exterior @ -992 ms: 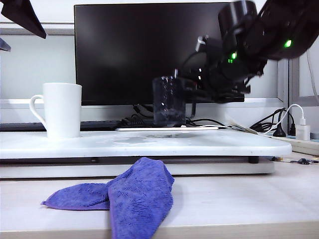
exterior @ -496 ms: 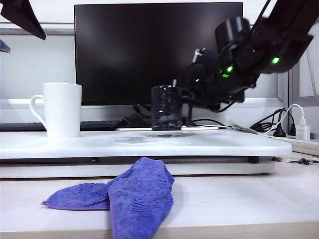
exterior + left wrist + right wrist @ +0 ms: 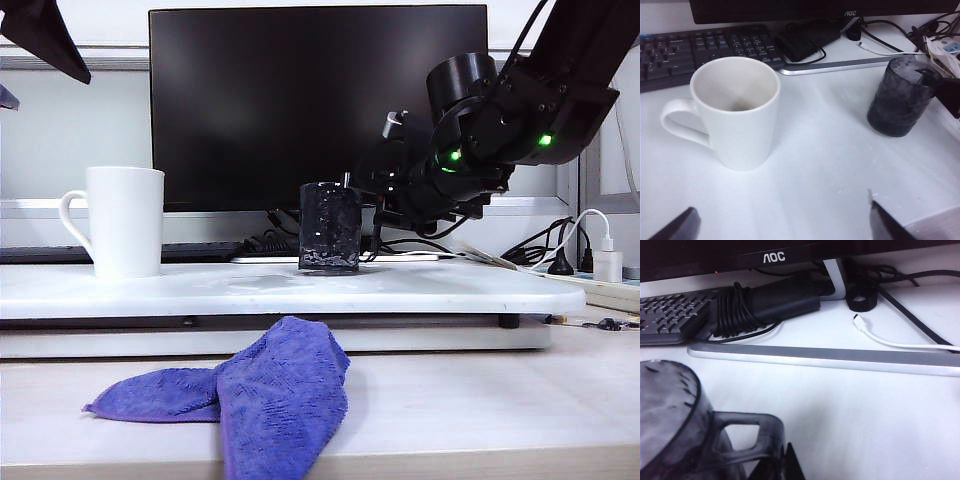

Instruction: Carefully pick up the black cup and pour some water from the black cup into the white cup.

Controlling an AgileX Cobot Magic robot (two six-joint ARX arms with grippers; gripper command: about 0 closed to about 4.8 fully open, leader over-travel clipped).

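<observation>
The black cup [image 3: 330,228], dark and translucent, stands upright at the middle of the white board [image 3: 450,290], its base at the surface. My right gripper [image 3: 375,215] is shut on its side handle [image 3: 740,440], reaching in from the right. The same cup [image 3: 902,97] shows in the left wrist view and the cup's rim [image 3: 670,405] in the right wrist view. I cannot make out water through its wall. The tall white cup [image 3: 125,222] stands at the board's left end, handle pointing left. My left gripper [image 3: 780,220] hangs open above the board in front of the white cup [image 3: 737,112].
A purple cloth [image 3: 250,390] lies on the desk in front of the board. Behind the board are a black monitor [image 3: 320,100], a keyboard [image 3: 705,50] and a coiled cable bundle [image 3: 765,302]. A power strip with a white charger [image 3: 605,262] sits at the right.
My right arm has lowered the black cup, slightly leftward, down to the board's surface. The left gripper and the white cup have not moved.
</observation>
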